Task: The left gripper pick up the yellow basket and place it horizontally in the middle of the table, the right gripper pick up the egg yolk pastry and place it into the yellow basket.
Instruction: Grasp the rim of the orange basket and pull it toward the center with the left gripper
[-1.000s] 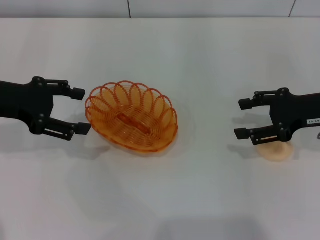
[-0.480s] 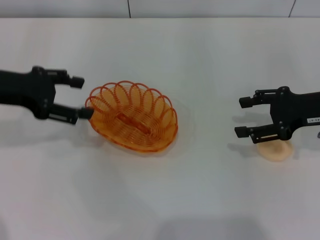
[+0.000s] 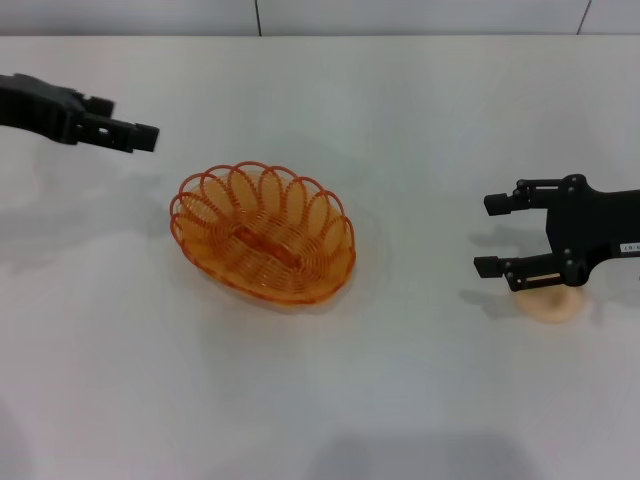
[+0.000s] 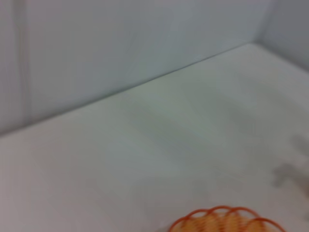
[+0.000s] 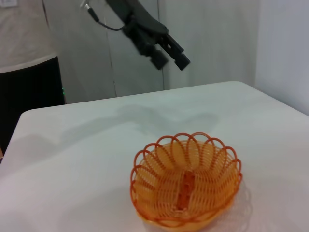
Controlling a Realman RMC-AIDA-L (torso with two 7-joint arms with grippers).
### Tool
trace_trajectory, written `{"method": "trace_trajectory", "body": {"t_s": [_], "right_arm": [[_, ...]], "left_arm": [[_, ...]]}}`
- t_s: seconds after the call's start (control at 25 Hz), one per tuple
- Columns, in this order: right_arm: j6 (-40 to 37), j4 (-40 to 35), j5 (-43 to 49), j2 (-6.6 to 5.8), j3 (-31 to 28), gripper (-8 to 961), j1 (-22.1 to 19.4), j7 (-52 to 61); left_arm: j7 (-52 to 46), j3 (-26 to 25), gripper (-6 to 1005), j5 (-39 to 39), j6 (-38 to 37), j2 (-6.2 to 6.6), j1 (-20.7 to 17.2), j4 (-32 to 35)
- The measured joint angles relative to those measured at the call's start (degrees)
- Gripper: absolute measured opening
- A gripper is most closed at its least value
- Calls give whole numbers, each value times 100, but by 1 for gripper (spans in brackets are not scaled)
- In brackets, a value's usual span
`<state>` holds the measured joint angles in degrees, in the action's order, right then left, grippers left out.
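Note:
The yellow basket (image 3: 262, 245) sits upright on the white table (image 3: 400, 400), a little left of the middle, and is empty. It also shows in the right wrist view (image 5: 186, 186), and its rim shows in the left wrist view (image 4: 227, 220). My left gripper (image 3: 128, 120) is raised at the far left, apart from the basket, open and empty. It also shows in the right wrist view (image 5: 170, 60). My right gripper (image 3: 489, 236) is open at the right. The egg yolk pastry (image 3: 550, 304) lies on the table just under its lower finger, partly hidden.
The table's back edge meets a grey wall (image 3: 300, 15). A dark cabinet (image 5: 29, 96) stands beyond the table's left side in the right wrist view.
My left gripper has lifted away from the basket's left rim and moved back to the far left. The basket stays put. My right gripper has barely shifted.

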<state>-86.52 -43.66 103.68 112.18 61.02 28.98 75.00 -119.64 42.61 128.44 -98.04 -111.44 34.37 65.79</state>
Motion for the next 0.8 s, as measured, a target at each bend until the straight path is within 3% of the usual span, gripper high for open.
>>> {"method": "trace_trajectory", "body": {"t_s": [0.08, 0.4, 0.8], "right_arm": [[-50, -1, 0, 12, -2, 761, -7, -54], [-123, -78, 6, 39, 29, 757, -68, -120], [-171, -82, 13, 108, 50, 752, -70, -249]], "left_arm": [[-791, 13, 838, 639, 107, 77, 281, -72], [-1214, 32, 827, 1990, 342, 12, 1162, -907], [-1196, 727, 814, 2203, 1495, -190, 1432, -2157]]}}
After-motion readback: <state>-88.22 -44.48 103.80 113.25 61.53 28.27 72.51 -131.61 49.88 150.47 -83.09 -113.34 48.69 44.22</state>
